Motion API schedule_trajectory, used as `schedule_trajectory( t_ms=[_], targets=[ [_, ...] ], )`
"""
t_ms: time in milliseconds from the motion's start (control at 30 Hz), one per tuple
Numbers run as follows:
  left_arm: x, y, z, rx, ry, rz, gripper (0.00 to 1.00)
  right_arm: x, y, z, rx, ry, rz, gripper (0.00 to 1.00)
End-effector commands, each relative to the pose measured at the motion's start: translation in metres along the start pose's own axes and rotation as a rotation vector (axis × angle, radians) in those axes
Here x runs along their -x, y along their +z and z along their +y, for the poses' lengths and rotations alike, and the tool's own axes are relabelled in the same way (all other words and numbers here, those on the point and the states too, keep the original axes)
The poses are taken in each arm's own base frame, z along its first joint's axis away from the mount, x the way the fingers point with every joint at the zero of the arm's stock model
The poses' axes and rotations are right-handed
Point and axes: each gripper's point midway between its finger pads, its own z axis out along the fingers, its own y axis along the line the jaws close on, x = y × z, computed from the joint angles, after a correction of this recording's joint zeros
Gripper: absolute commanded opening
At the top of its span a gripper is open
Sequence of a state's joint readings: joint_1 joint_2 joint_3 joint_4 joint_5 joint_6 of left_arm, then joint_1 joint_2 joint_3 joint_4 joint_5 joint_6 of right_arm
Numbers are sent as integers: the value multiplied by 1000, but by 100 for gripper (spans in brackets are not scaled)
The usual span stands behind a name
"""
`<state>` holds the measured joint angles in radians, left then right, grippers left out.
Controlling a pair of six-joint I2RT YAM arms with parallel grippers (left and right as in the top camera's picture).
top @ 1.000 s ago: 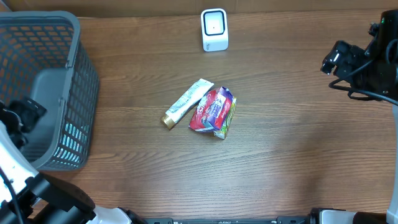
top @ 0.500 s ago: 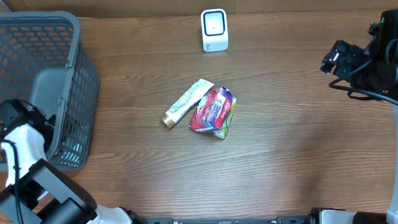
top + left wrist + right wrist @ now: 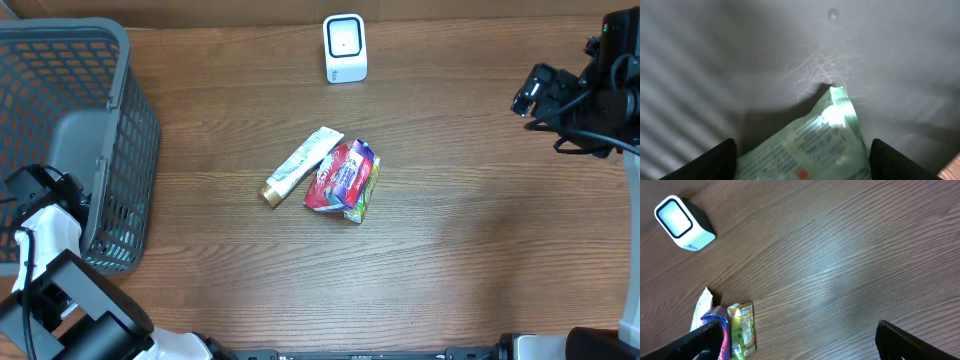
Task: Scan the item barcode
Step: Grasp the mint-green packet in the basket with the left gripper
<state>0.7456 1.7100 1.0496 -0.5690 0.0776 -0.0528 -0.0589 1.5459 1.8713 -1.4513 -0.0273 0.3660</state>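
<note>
Lately changed: the left arm has been shifted a little over the near corner of the basket. The right arm has barely moved.
Left unchanged: the tube, the red-and-purple pouch and the green carton are found in the same tight cluster at mid-surface. The scanner stands as before at the far edge.
Left gripper: its fingers are spread wide inside the basket, and the gap between them is filled by a green packet. Whether the packet is pinched or merely lies between them cannot be told.
Green packet: it is seen against the grey basket floor, one corner pointing away from the wrist camera. It is well apart from the scanner.
Right gripper: it is held wide open with nothing in it. It hangs at the right side, well apart from the cluster.
Meaning for the task: the small moves of the left arm at the basket suggest that one packet is being dealt with there. Whether it is being set down or taken up cannot be settled.
Still to be done: three items on the surface appear not yet to have been brought to the scanner, so much of the task is judged to be left.
Risk: the pouch and carton touch, so one may be dragged when the other is lifted.
</note>
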Motion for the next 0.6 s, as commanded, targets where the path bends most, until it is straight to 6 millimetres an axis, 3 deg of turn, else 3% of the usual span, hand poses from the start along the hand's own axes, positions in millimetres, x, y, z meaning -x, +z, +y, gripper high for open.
schedule_trajectory(
  t_ms=[0,100,167,267,400,500,533,567],
  targets=[
    [-17,21,3,17,27,72,62,-1,2,2,14,-2,12,97],
    [-25,32,11,54,53,111,37,-3,2,1,10,-1,20,97],
    [-29,41,15,69,52,130,7,-5,2,0,7,-1,27,97],
    [-25,48,15,70,53,115,4,-5,2,0,6,-1,29,97],
    [11,34,15,85,56,23,4,-5,2,0,6,-1,29,97],
    [60,-2,10,82,59,-73,4,-5,2,0,7,0,28,97],
    [91,-31,5,79,62,-134,4,-5,2,0,7,0,29,97],
    [101,-42,3,77,63,-154,4,-5,2,0,7,0,29,96]
  ],
)
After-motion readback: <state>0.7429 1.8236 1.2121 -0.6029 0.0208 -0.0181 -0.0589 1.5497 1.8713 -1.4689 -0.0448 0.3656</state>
